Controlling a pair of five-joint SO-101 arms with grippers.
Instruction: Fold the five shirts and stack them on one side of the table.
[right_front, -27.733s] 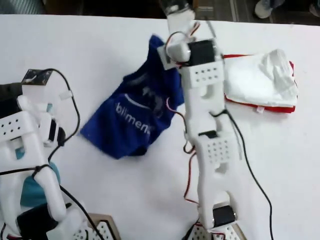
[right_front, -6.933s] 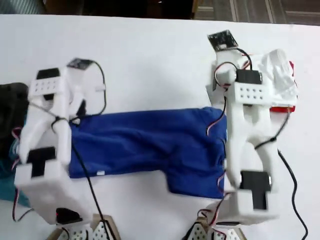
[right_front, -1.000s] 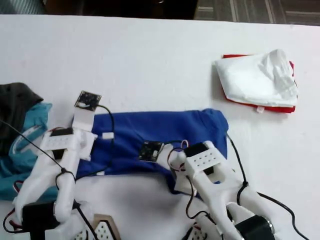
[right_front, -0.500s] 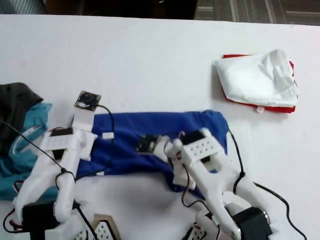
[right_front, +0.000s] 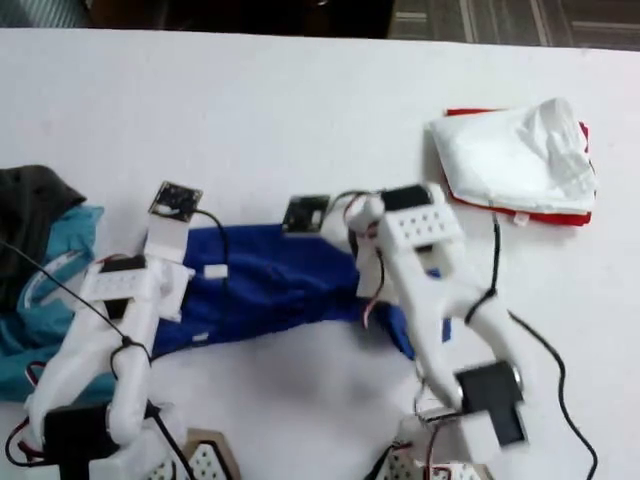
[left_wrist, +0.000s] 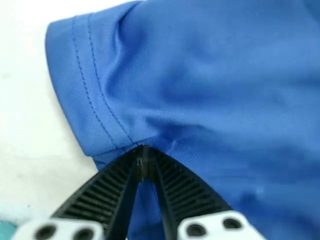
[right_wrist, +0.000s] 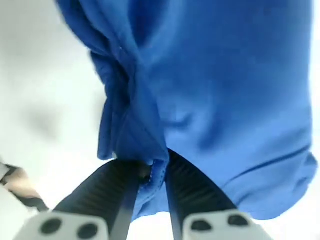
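The blue shirt (right_front: 270, 285) lies bunched in a long band across the table's near middle. My left gripper (left_wrist: 142, 159) is shut on its hem beside a stitched sleeve edge (left_wrist: 82, 107); that arm (right_front: 120, 295) stands at the shirt's left end. My right gripper (right_wrist: 150, 172) is shut on a gathered fold of the blue shirt (right_wrist: 215, 85), which hangs from it above the white table. The right arm (right_front: 420, 240) stretches from the near edge over the shirt's right end. A folded white shirt (right_front: 510, 155) rests on a folded red one (right_front: 560, 216) at the back right.
A loose heap of a black shirt (right_front: 35, 195) and a teal shirt (right_front: 45, 300) lies at the left edge. The white table (right_front: 280, 110) is bare at the back. Both arm bases stand at the near edge (right_front: 210, 460).
My right arm has swung up and toward the back with a fold of the shirt, narrowing the cloth. The left arm has stayed put.
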